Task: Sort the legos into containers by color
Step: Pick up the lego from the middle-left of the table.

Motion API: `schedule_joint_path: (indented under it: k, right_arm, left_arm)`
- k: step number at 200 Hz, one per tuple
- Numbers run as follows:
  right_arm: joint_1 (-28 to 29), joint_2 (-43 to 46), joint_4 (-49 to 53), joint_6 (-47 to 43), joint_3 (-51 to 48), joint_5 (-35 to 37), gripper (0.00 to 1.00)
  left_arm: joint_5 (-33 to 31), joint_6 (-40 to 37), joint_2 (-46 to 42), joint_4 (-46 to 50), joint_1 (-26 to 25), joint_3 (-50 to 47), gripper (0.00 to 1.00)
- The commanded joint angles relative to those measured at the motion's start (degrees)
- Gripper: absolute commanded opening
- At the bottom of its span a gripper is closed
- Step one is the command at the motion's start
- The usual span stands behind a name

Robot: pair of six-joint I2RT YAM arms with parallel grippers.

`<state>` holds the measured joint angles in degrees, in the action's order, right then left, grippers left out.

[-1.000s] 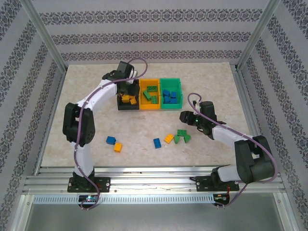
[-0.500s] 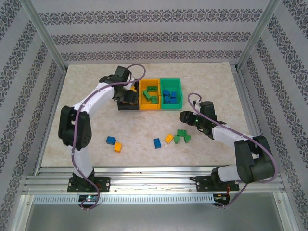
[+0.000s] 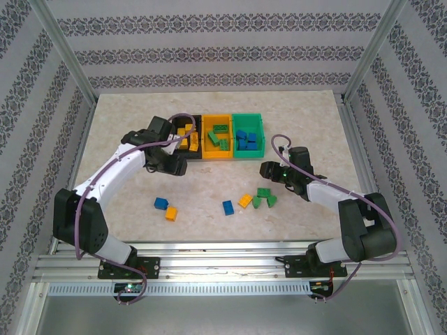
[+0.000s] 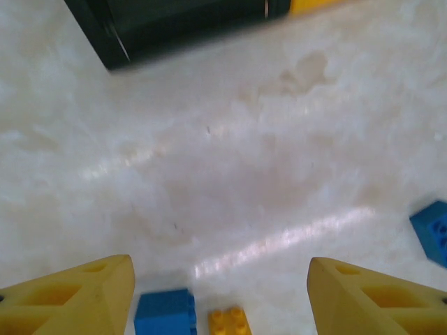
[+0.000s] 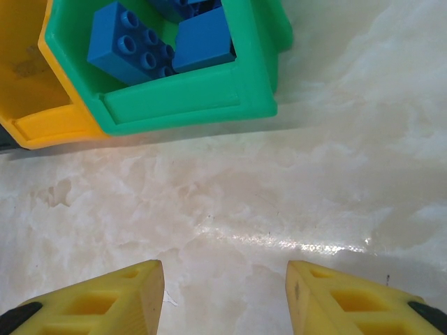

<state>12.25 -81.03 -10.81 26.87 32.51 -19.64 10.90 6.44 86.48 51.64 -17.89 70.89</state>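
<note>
Left gripper [image 4: 220,272] and right gripper [image 5: 222,276] were held with jaws wide and empty over bare desk [image 4: 279,160], short of black bin [image 4: 188,24] and green bin [image 5: 188,98] edges

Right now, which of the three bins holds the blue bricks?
The green bin, at the right end of the row; the black bin holds yellow-orange bricks, the orange bin green ones.
</note>
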Motion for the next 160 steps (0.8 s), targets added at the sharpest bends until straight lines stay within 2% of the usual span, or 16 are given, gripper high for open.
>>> schedule_joint_path:
  k: [1,49,118,147,160]
  right_arm:
    - [0.2,0.8,-0.9,0.2,0.9,-0.7,0.5]
    - [0.2,0.8,-0.8,0.2,0.8,-0.8,0.5]
    - [0.1,0.8,-1.0,0.4,0.7,-1.0,0.5]
    - [0.1,1.2,-1.2,0.5,0.6,-1.2,0.5]
    - [0.1,1.3,-1.1,0.4,0.5,-1.1,0.5]
  left_arm:
    - [3.6,-0.4,0.5,8.4,0.0,0.1,0.64]
    - [5.6,1.8,-0.6,14.1,-0.7,-1.2,0.64]
    - [4.8,7.3,-0.6,16.2,-7.2,-7.1,0.63]
    - [6.7,11.9,-1.6,12.6,-8.3,-10.5,0.62]
    - [6.1,17.4,-3.2,7.5,-8.5,-14.0,0.62]
